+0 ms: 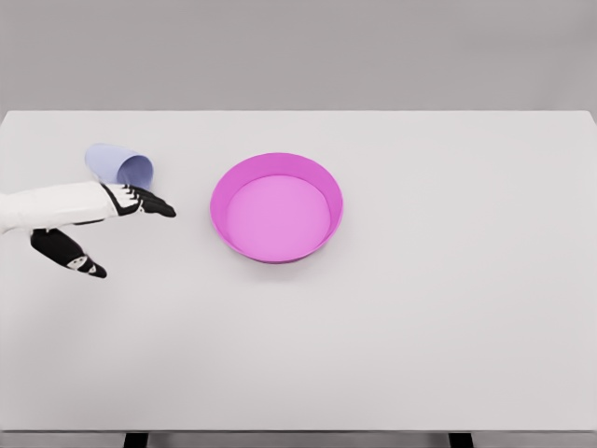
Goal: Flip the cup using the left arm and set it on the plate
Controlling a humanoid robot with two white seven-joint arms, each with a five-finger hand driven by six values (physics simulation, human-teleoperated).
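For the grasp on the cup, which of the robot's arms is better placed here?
Left. The left hand hovers with fingers open right beside the lavender cup, which lies on its side at the table's left, left of the pink plate. The right arm is not in view.

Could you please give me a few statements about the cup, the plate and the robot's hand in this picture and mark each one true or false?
1. The cup stands upright on the table. False: it lies on its side, its opening facing the camera and slightly right.
2. The plate is magenta and has nothing in it. True.
3. The cup rests on the plate. False: it lies on the table, left of the plate and apart from it.
4. The left hand is beside the cup, fingers extended, gripping nothing. True.
5. The right arm reaches toward the plate. False: no right arm shows in the head view.
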